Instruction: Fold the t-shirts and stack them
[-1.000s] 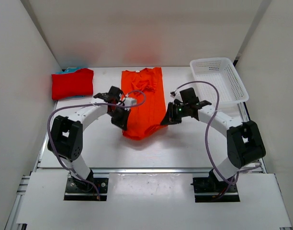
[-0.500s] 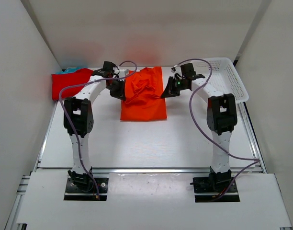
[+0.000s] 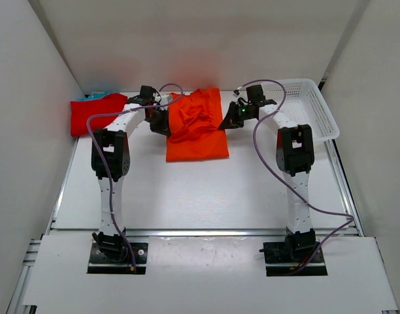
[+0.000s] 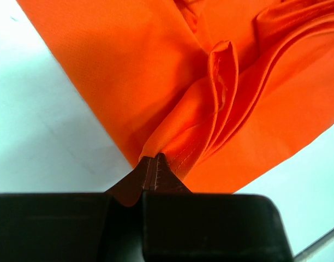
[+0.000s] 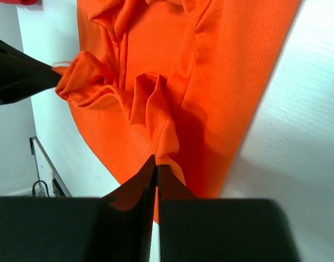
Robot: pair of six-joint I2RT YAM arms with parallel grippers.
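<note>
spreading under the orange t-shirt [image 3: 197, 142] — a white table [image 3: 187, 193], white walls [image 3: 206, 46] around.

Lighting: bright, even, diffuse, probably from overhead.
Top view: sharp. White side walls [image 3: 30, 131] and table [image 3: 187, 190] near overexposure. The orange t-shirt [image 3: 197, 127] throws a reddish tint on the back wall [image 3: 187, 46]. Shadows faint.
Wrist views: cloth weave crisp. Left gripper [image 4: 150, 162] and right gripper [image 5: 156, 162] dark, underexposed, soft-edged. Table tinged cyan, with a narrow shadow beside the cloth edge.
</note>
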